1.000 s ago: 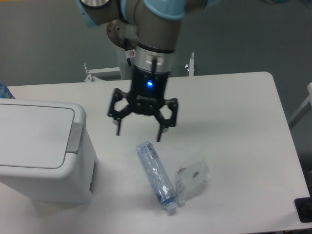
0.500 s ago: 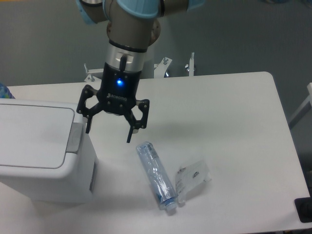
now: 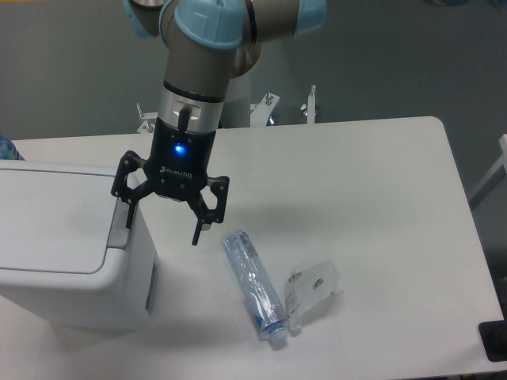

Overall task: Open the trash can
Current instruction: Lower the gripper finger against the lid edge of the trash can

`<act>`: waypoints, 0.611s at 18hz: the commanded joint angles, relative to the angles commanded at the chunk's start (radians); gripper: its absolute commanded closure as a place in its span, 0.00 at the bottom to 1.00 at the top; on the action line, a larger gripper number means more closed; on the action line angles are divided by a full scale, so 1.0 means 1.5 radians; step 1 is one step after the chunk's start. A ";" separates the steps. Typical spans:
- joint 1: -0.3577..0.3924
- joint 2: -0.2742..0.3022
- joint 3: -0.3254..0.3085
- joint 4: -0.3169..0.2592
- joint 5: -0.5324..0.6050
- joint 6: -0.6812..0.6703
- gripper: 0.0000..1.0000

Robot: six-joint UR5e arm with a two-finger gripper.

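The trash can [image 3: 63, 245] is a large white boxy bin at the left of the table, its flat lid down and its grey push tab [image 3: 120, 227] along the right rim. My gripper [image 3: 162, 231] hangs open just right of the bin's top right corner. One of its fingers [image 3: 128, 214] is over the grey tab; the other finger [image 3: 198, 229] points down over the table. Nothing is held between them. Whether the left finger touches the tab I cannot tell.
A clear plastic bottle [image 3: 253, 286] lies on its side on the white table [image 3: 380, 206], right of the bin. A small clear plastic bag [image 3: 314, 289] lies beside the bottle. A black object [image 3: 494, 340] sits at the table's front right corner.
The gripper has moved left and slightly down, from over the middle of the table to the bin's right rim. It stayed open. The bin, bottle and bag have not moved.
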 joint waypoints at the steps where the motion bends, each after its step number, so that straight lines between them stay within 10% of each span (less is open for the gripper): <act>1: 0.000 -0.003 0.000 0.000 0.001 0.001 0.00; 11: 0.000 -0.004 0.001 -0.001 0.002 -0.001 0.00</act>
